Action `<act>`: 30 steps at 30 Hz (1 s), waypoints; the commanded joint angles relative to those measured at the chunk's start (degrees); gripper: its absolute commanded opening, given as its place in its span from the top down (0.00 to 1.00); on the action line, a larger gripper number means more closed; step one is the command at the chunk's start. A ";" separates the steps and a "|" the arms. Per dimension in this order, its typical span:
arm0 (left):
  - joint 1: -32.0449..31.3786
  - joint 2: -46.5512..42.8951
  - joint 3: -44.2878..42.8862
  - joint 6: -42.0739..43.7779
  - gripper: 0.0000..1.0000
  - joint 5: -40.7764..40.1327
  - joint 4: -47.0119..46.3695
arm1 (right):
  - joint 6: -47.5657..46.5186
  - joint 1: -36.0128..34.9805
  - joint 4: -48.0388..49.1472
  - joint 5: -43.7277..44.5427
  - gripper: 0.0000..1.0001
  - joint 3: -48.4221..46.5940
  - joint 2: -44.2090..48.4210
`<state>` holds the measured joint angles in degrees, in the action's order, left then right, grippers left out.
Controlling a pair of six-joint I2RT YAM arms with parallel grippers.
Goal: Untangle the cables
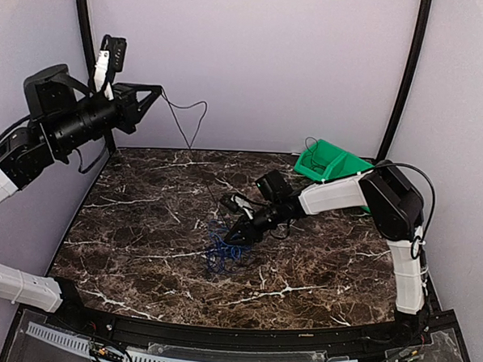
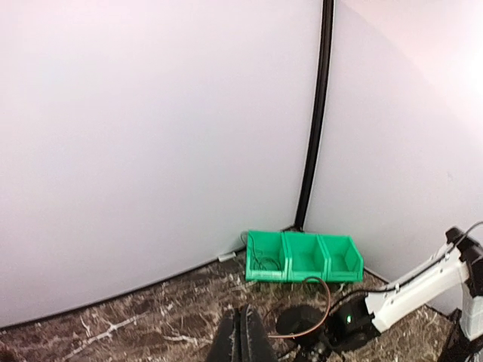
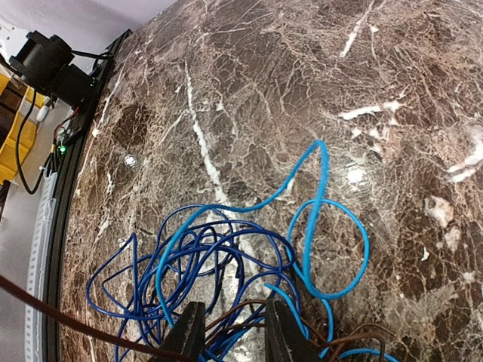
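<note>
On the dark marble counter (image 1: 142, 224), the right arm (image 1: 338, 194) reaches from the right edge toward the middle. The left arm (image 1: 74, 124) is lifted high above the left edge, close to the far left corner.

In the far right corner stands a green bin (image 1: 340, 160) with three compartments. The left wrist view shows a few thin wires in its left compartment (image 2: 264, 260).

The cables (image 1: 217, 253) lie as a loose clump near the middle of the counter, a little toward the near edge. In the right wrist view they are mostly bright blue loops (image 3: 211, 256) crossing over each other, with some dark brown strands among them.

The right pincer (image 1: 237, 236) is low, just at the far right side of the clump. Its two fingers stand apart, so it is partly open. Thin dark strands and blue loops pass through the gap (image 3: 230, 309) between the fingers.

The left pincer (image 1: 155, 91) is clenched, and its fingers (image 2: 240, 332) are pressed together. A thin black wire (image 1: 183, 133) starts at its tip, makes a kink in the air, and goes down toward the clump.
</note>
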<state>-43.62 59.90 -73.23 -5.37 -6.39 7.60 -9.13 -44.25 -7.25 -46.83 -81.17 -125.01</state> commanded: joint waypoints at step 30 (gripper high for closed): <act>-0.41 -5.18 -19.10 12.38 1.00 -18.31 -3.76 | -1.04 -0.22 -3.52 7.96 0.57 -1.84 -1.51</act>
<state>-43.94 54.89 -97.06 7.92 -21.58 6.72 -8.56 -44.51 -8.73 -41.28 -82.83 -125.97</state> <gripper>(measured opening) 0.013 0.433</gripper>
